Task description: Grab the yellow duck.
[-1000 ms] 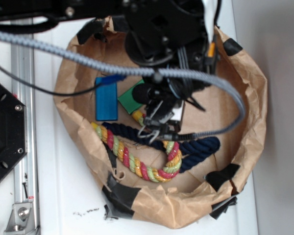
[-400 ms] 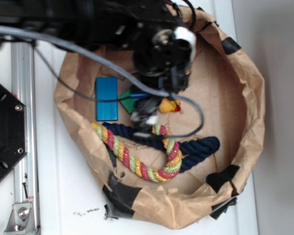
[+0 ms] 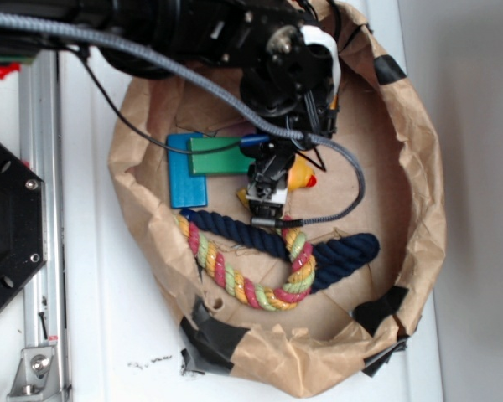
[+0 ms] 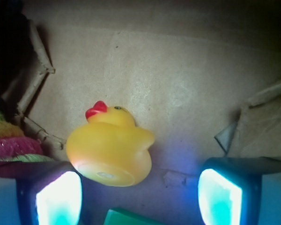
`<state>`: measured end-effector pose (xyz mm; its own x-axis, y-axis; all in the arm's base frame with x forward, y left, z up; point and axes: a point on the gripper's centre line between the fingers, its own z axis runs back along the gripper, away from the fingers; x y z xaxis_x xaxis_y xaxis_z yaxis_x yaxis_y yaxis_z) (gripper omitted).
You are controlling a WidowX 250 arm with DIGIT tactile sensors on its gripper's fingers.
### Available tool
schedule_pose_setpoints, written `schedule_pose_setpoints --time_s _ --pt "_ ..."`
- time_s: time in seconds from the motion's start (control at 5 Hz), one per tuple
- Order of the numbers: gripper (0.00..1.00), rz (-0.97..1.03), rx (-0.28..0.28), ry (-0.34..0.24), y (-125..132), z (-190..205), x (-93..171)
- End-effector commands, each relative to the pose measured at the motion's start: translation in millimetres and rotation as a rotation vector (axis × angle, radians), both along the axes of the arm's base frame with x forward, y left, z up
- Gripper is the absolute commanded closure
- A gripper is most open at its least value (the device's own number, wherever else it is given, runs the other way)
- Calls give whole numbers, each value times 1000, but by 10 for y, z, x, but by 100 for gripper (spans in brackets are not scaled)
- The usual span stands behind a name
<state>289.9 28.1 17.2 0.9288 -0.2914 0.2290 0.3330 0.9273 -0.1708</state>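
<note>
Brown paper nest (image 3: 419, 167) holds one yellow duck (image 4: 110, 147), two ropes, two blocks; gripper (image 4: 140, 192) spread, empty.

A crumpled brown paper bag with its walls rolled down into a shallow bowl (image 3: 419, 167) sits on a white table (image 3: 84, 352). Black tape patches (image 3: 214, 339) mark its near rim. Inside, a flat blue rectangular block (image 3: 184, 182) lies toward the left wall. A flat green rectangular block (image 3: 220, 156) overlaps the blue block's upper right corner. A thick navy blue twisted rope (image 3: 344, 251) runs across the floor, crossed by a yellow-pink-green braided rope (image 3: 235, 285) curving along the near wall.
</note>
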Motion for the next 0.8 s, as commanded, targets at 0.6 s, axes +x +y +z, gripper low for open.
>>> schedule_pose_setpoints --time_s 0.6 --pt "100 -130 46 -108 -267 291 -201"
